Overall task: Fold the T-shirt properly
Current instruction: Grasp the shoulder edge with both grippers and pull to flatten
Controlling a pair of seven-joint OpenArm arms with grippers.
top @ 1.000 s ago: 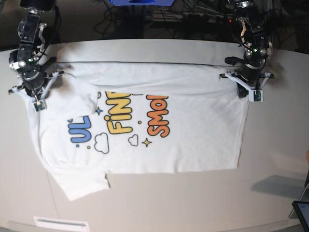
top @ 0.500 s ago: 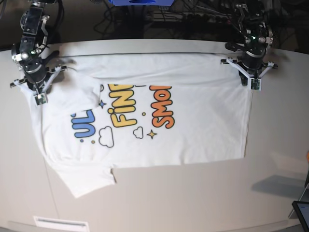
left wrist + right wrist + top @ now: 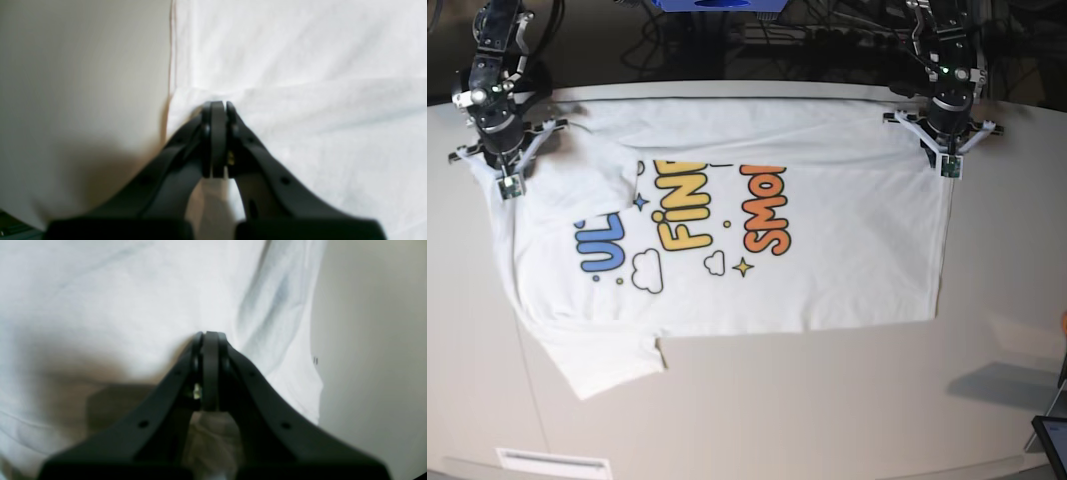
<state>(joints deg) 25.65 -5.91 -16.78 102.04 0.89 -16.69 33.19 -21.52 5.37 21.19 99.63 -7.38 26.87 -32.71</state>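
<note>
The white T-shirt (image 3: 847, 260) lies print side up on the pale table (image 3: 827, 400), with the blue, yellow and orange lettering (image 3: 697, 225) left of its middle. One sleeve (image 3: 602, 360) sticks out at the near left. A flap of cloth (image 3: 592, 185) lies folded over the start of the print. My left gripper (image 3: 946, 160) is shut on the shirt's far right corner; in the left wrist view its closed tips (image 3: 217, 105) pinch cloth (image 3: 300, 66) beside the hem. My right gripper (image 3: 505, 180) is shut on the far left corner, its tips (image 3: 210, 335) buried in the fabric (image 3: 100, 290).
The table's far edge (image 3: 727, 88) runs just behind the shirt, with dark cables and equipment (image 3: 827, 40) beyond it. A dark screen (image 3: 1053, 440) sits at the near right corner. A white label (image 3: 552, 463) lies at the front edge.
Both arms have moved toward the table's far edge, dragging the shirt with them. The cloth between them is pulled flatter.
</note>
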